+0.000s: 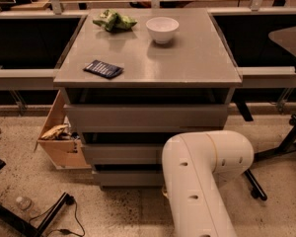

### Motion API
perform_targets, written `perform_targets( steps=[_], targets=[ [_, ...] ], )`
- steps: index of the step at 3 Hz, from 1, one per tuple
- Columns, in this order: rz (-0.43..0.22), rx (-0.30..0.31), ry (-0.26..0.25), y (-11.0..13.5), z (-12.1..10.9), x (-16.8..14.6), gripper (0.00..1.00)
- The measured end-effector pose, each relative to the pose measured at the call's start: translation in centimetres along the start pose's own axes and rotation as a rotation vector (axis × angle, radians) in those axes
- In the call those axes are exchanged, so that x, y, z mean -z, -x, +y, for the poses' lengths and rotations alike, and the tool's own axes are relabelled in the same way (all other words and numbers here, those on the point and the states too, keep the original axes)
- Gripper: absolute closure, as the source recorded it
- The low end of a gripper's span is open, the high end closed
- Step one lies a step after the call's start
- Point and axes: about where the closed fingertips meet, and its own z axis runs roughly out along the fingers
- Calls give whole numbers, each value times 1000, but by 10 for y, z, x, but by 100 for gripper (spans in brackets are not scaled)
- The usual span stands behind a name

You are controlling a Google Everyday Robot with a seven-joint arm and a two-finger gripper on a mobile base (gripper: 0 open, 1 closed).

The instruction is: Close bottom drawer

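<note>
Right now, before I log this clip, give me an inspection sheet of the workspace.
Surface: grey cabinet top holds a white bowl, a green bag and a dark packet.
Job's things: bottom drawer front shows, right end hidden behind the white arm; how far out, cannot tell.
Clutter: cardboard box beside the cabinet's left; bottle on the floor.
Grippers: the gripper is not in view; only the arm shows.
Cables: black cable on the floor, lower left.
Surroundings: speckled floor; black chair base at right.
</note>
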Motion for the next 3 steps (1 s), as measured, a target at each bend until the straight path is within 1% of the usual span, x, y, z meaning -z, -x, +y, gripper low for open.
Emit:
perform_targets(
  steps=[1,2,3],
  targets=[
    [-72,6,-134,6,-18,71,100],
    [-105,-27,-329,22,-51,152,100],
    [-123,-113,-533,35,-76,247,100]
  ],
)
